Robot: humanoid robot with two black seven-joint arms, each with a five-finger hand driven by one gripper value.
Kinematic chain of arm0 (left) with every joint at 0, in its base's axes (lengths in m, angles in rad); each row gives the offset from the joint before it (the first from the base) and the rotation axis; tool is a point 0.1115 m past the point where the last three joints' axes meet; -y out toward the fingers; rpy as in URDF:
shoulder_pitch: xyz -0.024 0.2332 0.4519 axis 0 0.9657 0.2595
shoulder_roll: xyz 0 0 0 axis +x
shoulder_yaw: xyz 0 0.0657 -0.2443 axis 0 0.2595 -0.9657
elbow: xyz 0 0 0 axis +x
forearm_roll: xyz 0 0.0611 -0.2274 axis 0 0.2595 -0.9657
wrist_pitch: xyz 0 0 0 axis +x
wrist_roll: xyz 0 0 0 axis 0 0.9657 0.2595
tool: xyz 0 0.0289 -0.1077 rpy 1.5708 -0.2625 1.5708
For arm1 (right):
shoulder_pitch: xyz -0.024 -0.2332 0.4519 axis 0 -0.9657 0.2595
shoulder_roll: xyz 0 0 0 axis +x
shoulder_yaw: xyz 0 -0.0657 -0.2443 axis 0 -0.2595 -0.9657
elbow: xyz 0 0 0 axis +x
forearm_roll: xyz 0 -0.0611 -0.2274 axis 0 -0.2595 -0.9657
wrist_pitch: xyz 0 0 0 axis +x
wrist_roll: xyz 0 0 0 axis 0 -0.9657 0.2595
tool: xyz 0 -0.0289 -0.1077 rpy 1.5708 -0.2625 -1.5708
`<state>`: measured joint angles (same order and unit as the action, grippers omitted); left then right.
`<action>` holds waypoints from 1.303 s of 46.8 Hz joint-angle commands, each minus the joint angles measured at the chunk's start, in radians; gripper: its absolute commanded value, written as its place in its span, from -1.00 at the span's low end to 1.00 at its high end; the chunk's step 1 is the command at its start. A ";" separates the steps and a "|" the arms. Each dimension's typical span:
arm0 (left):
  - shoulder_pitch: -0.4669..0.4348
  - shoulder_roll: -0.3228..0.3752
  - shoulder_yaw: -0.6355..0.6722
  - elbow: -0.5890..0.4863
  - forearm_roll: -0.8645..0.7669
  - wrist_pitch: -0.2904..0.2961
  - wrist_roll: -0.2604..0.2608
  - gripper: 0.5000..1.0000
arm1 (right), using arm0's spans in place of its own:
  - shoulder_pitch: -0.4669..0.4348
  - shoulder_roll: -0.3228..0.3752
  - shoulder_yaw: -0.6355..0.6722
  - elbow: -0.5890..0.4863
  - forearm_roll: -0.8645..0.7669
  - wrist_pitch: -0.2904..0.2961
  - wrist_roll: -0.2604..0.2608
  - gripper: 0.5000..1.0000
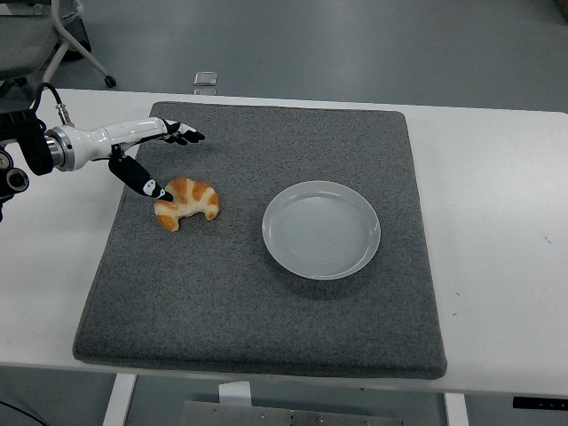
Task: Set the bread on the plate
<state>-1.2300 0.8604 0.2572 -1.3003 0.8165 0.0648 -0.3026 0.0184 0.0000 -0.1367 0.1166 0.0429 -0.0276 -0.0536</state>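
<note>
A golden croissant point(187, 202) lies on the left part of the grey mat point(266, 302). A white round plate point(320, 229) sits to its right near the mat's middle, with nothing on it. My left hand point(158, 160) reaches in from the left edge, low over the mat. Its fingers point(182, 135) are stretched out flat above and behind the croissant. The thumb point(142, 182) points down and its tip touches the croissant's left end. The hand holds nothing. My right arm is out of view.
The mat covers most of the white table point(497, 195). A small clear object point(206, 79) sits at the table's far edge. A chair base point(80, 44) stands on the floor at the back left.
</note>
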 commanded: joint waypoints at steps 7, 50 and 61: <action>0.078 -0.052 -0.003 0.027 0.003 0.066 -0.013 0.93 | 0.000 0.000 0.000 0.000 0.000 0.000 0.000 0.72; 0.181 -0.087 -0.084 0.131 -0.014 0.199 -0.139 -1.00 | 0.000 0.000 0.000 0.000 0.000 0.000 0.000 0.72; 0.179 -0.086 -0.102 0.133 -0.014 0.199 -0.148 -1.00 | 0.000 0.000 0.000 0.000 0.000 0.000 0.000 0.72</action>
<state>-1.0508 0.7746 0.1568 -1.1673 0.8032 0.2638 -0.4505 0.0184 0.0000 -0.1367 0.1166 0.0429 -0.0276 -0.0536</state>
